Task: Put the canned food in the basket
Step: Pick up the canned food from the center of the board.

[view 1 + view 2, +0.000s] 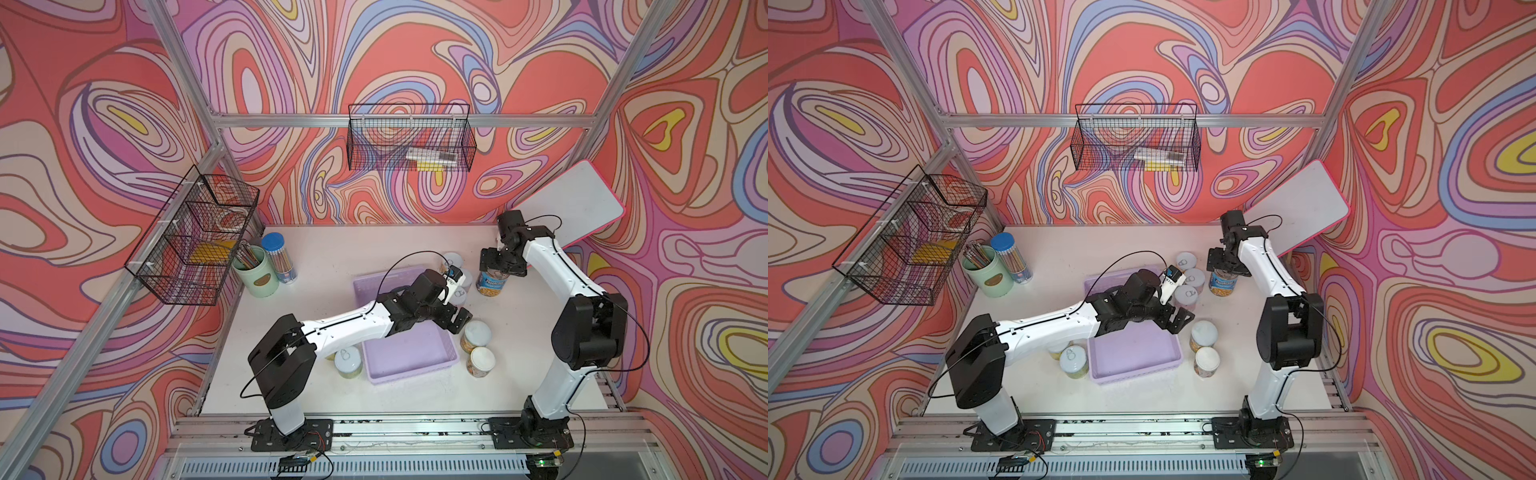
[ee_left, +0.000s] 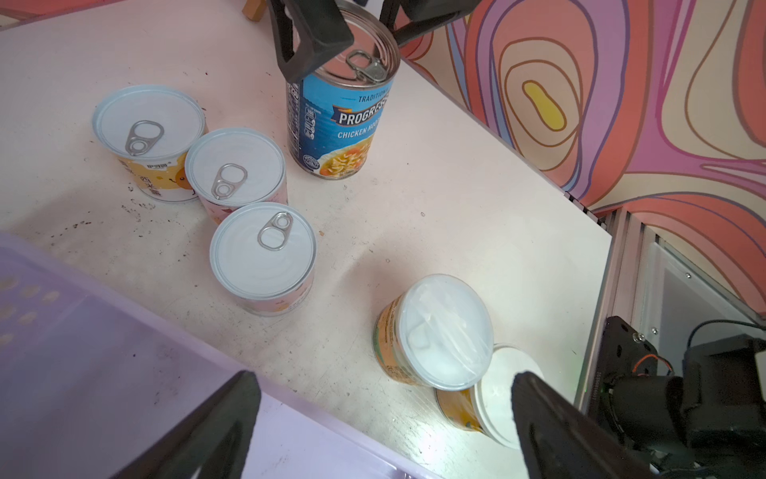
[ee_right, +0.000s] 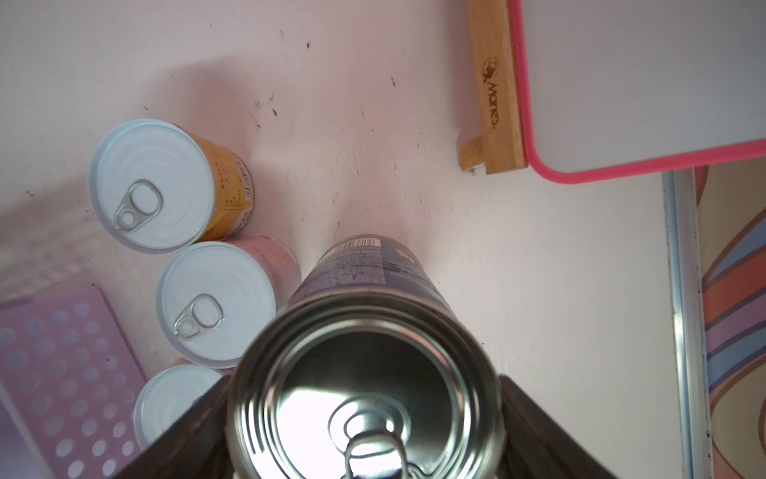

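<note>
Two grippers at work, cans on the table.
I see my left gripper spread wide at the basket rim; my right gripper clamps the upright blue can, while small cans stand outside the basket.

Swirled coral, lilac and cream wallpaper wraps around me, framed by aluminium rails. A scuffed white table spreads under my left gripper and my right gripper. Just beyond the right one stands a pink-rimmed whiteboard on a wooden stand. Black wire baskets hang on the walls farther off.
</note>
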You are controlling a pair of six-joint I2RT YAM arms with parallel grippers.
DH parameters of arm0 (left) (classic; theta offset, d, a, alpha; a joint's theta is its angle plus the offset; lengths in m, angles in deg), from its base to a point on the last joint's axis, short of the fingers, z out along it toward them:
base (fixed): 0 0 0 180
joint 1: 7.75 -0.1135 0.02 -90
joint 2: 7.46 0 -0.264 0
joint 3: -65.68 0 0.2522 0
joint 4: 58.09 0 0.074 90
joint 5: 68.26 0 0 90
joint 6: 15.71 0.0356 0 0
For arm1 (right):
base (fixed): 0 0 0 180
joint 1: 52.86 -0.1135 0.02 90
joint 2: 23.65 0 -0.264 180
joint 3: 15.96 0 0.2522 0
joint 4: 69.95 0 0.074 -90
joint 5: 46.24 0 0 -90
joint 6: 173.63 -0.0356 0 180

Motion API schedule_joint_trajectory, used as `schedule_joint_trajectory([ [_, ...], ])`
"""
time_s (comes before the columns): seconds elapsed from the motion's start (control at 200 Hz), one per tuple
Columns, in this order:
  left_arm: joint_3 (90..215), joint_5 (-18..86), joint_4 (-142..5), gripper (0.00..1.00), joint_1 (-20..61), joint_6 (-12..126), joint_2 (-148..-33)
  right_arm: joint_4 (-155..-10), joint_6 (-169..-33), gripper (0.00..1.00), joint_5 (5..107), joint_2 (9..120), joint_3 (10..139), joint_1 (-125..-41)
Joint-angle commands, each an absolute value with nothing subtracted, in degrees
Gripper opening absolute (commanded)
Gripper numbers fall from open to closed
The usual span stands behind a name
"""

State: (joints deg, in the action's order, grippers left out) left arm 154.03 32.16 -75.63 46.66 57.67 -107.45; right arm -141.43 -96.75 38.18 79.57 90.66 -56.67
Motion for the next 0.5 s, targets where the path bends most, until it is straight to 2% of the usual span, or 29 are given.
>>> schedule_joint_trajectory([
  [0.0,156.40,32.82,-75.14,0.99,46.99,56.63,-108.79,-139.15,-97.08,0.46,36.56,75.17,91.17,-56.42],
  [0.496,156.65,34.87,-74.37,0.99,43.65,53.40,-107.93,-142.33,-96.98,0.42,39.30,69.81,92.22,-56.56],
])
